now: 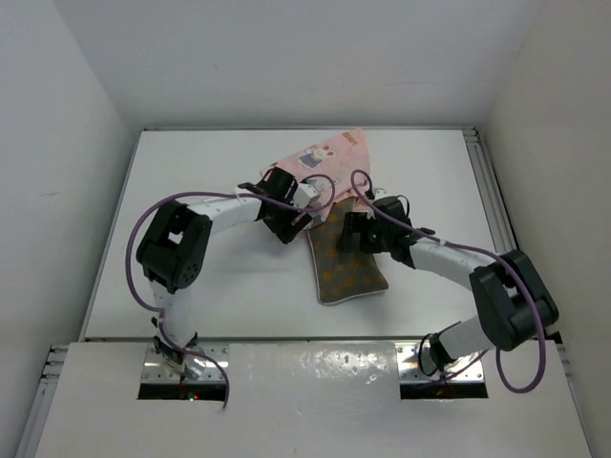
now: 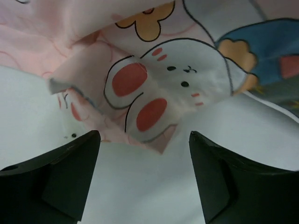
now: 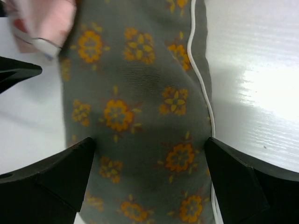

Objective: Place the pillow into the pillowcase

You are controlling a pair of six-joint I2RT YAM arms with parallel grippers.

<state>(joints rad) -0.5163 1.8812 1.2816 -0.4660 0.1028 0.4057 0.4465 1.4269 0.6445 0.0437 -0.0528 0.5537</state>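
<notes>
Pillow (image 3: 140, 116) sits beneath the right gripper (image 3: 149, 144), jaws wide astride it, probably lining up a shove; left gripper (image 2: 145, 140) gapes empty at the pillowcase (image 2: 159, 93) edge.

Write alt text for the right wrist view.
An olive pillow with orange flowers and white piping fills the view, lying on a white table. The right gripper stands open over it, a dark finger at each edge. A corner of the pink pillowcase shows at top left.
</notes>
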